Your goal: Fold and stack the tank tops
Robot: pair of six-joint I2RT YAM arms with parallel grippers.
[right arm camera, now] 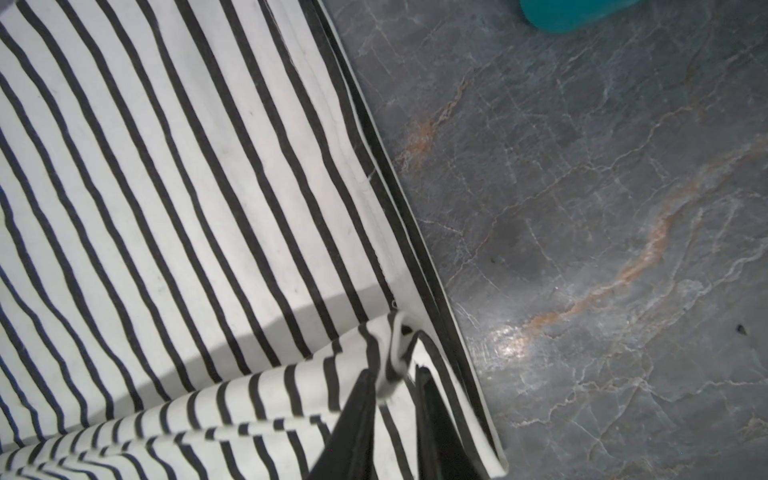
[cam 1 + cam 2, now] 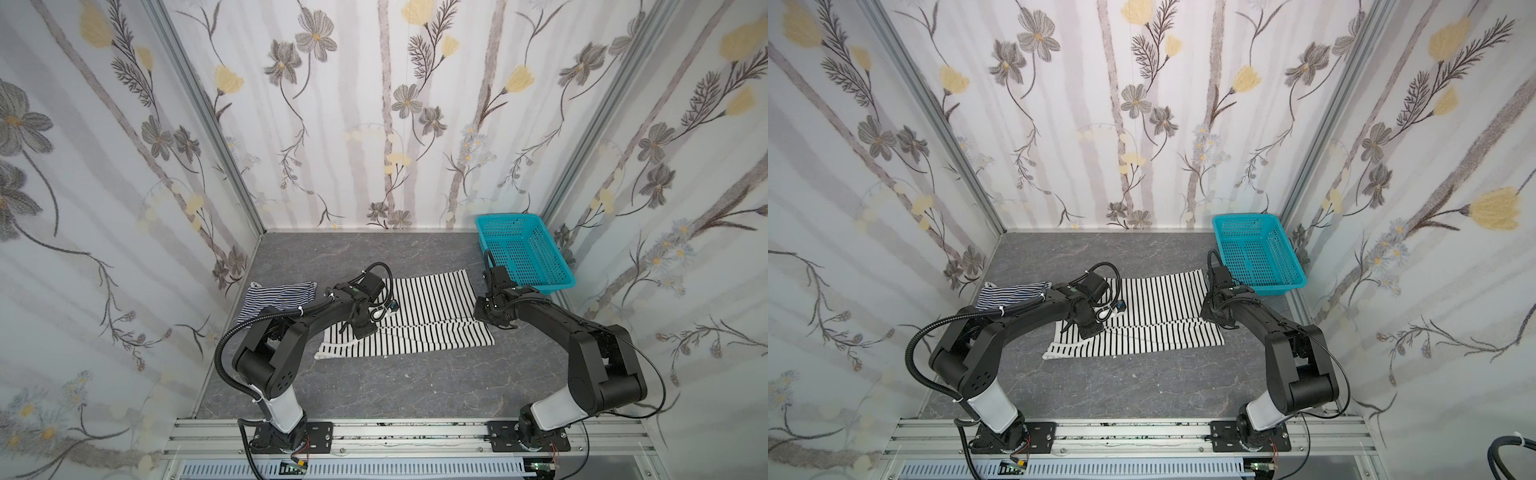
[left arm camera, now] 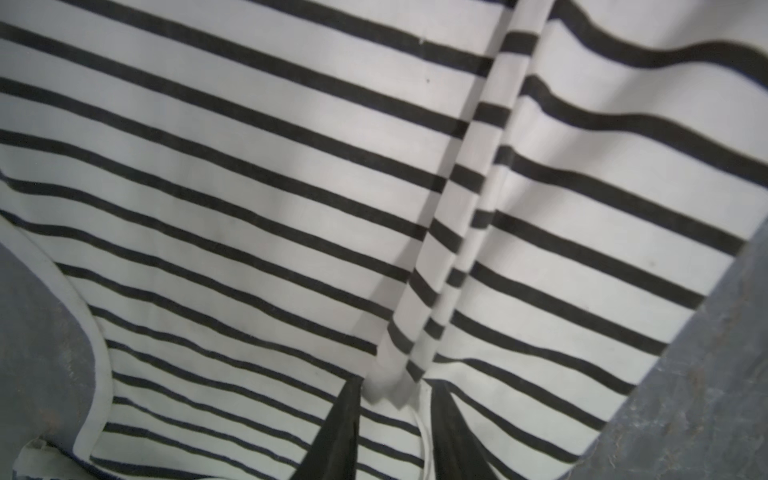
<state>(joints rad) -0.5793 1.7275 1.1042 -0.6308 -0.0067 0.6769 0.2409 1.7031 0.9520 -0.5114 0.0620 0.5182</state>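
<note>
K: Grey marbled tabletop, floral-papered walls on three sides. Start at the claws?

M: Yep. L gripper, wrist view: dark fingers stand apart, moderate gap. A raised ridge of the wide-striped top ends right btwn the tips. Jaws parted, not clamped.

K: R side?

M: R gripper: smaller gap, a bunched bit of the same top fills it. Pinched or just sitting there, can't tell.

K: Where on the cloth?

M: In both top views L gripper points down onto the garment's left part, at the fold line. R gripper is at its right edge. Cloth lies spread mid-table, near strip folded up over the rest.

K: Other garment?

M: That's the thin-striped top, folded flat, at the table's left by the wall, behind the L arm. Arm hides where the two meet, so touching or not is unclear.

K: Anything else?

M: Only the teal basket, far right corner, just behind R gripper. A strip of bare table lies btwn it and the cloth.
</note>
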